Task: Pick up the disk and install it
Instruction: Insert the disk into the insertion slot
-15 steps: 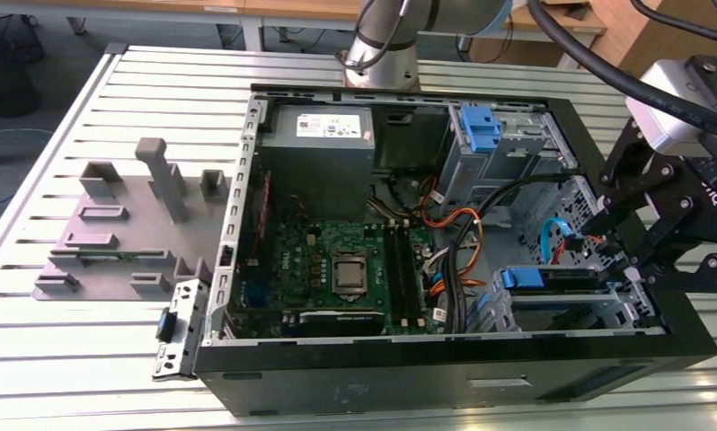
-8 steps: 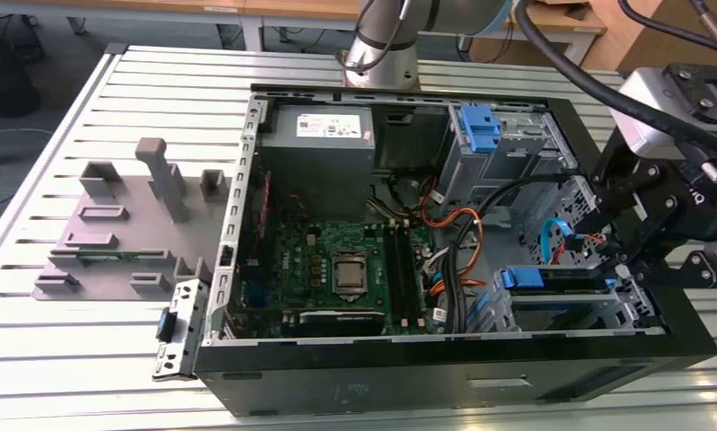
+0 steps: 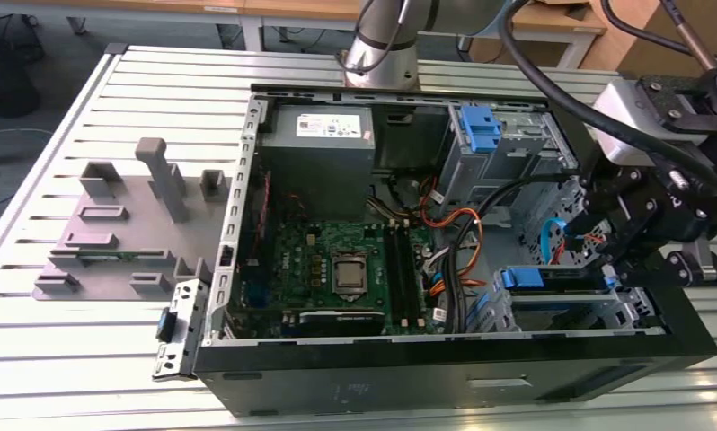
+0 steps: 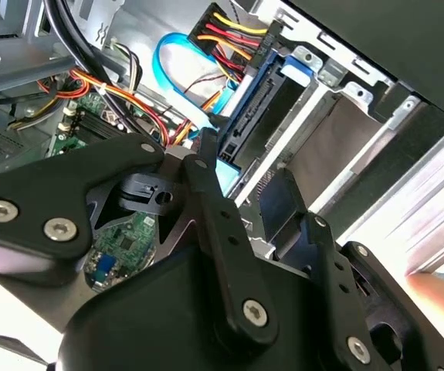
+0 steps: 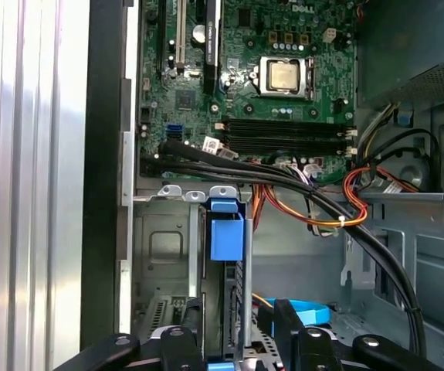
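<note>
- Gripper (image 5: 238, 309): closest to the lens in both wrist views. Its two black fingers (image 5: 194, 328) are spread, one on each side of the disk's thin edge. A strip of the cage floor shows between one finger and the disk, so they are not clamped on it.
- Disk (image 5: 225, 239): one. It stands on edge in a slot of the drive cage (image 3: 574, 310), in the case corner at the exterior view's right and just under the gripper (image 3: 616, 260). The blue carrier tab faces the motherboard.
- Governing relation: the disk lies directly between the fingers. Its long edge runs from the gripper toward the motherboard (image 5: 283, 93), so the fingers would close across its thickness.
- Second wrist view: the disk's (image 4: 256, 116) dark connector edge sits beyond the gripper (image 4: 245, 166), with wire bundles plugged in above it.
- Cables: one light-blue data cable (image 4: 171, 54) loops beside the cage.
- Other case contents: one bare blue bracket (image 3: 479, 126) in the upper bay and one power supply (image 3: 320, 135).
- Surroundings: one open computer case (image 3: 455, 368) lies on a slotted table (image 3: 95, 359). One grey fixture (image 3: 131, 224) stands at the exterior view's left, right beside the case.
</note>
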